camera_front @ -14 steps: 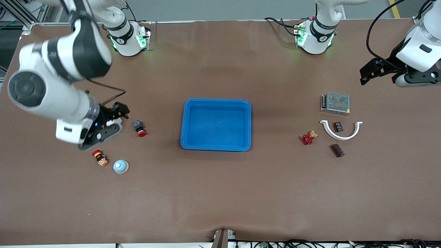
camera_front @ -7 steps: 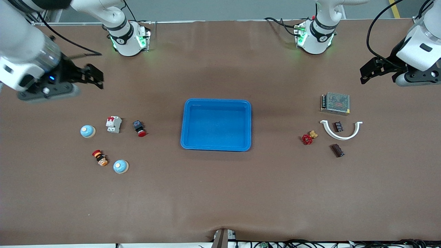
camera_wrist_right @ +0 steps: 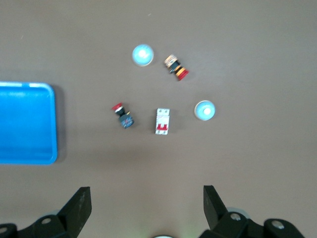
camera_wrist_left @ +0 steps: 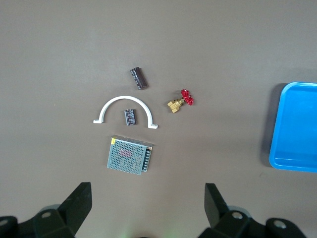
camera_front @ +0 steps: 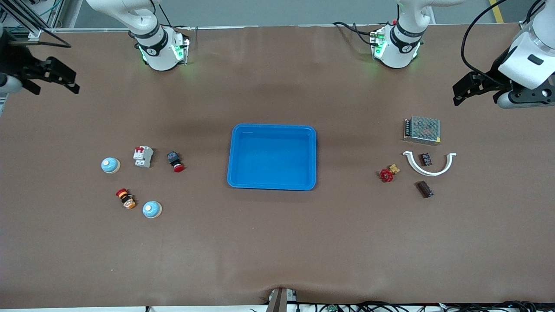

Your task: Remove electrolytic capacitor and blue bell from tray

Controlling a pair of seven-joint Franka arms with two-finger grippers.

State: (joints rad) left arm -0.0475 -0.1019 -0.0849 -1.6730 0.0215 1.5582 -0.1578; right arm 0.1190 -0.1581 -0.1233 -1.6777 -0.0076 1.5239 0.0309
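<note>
Two pale blue dome bells lie toward the right arm's end of the table: one (camera_front: 110,165) beside a white circuit breaker, one (camera_front: 151,209) nearer the front camera; both show in the right wrist view (camera_wrist_right: 204,110) (camera_wrist_right: 142,54). A dark brown cylindrical capacitor (camera_front: 425,189) lies toward the left arm's end and shows in the left wrist view (camera_wrist_left: 138,78). My right gripper (camera_front: 55,88) (camera_wrist_right: 147,206) is open and empty, high over the table's edge at its own end. My left gripper (camera_front: 475,97) (camera_wrist_left: 148,203) is open and empty, above the table by a metal-mesh power supply (camera_front: 422,129).
A blue tray (camera_front: 272,130) stands empty mid-table. Near the bells lie a circuit breaker (camera_front: 142,156), a red push button (camera_front: 175,161) and a red-capped emergency stop button (camera_front: 125,198). Near the capacitor lie a red valve (camera_front: 387,174), a white arc (camera_front: 429,167) and a small dark component (camera_front: 426,159).
My right arm has risen from over the circuit breaker and swung away to its own end of the table, uncovering the breaker and one bell. The left arm has not moved.
</note>
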